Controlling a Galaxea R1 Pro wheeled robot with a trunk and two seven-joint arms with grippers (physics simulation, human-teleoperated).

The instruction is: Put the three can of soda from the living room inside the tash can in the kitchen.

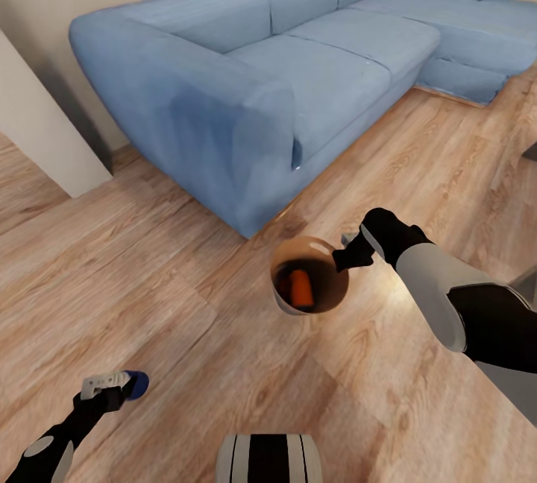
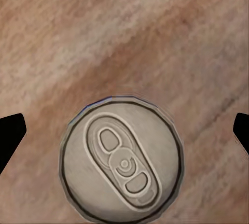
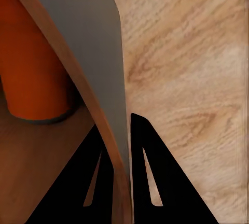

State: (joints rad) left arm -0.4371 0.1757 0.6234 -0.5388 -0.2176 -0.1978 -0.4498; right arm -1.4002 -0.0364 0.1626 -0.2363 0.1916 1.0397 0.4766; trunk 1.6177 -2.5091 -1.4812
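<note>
Right gripper (image 1: 349,250), centre frame, pinches the round wood-lined bin's (image 1: 328,297) rim, orange soda can (image 1: 301,287) inside; left gripper (image 1: 112,386), lower left, is open over the dark blue soda can (image 1: 136,382) on open wooden floor (image 1: 186,304).

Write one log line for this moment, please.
place: living room, blue sofa ahead | right gripper: holds bin rim, orange can inside | left gripper: open over blue can
</note>
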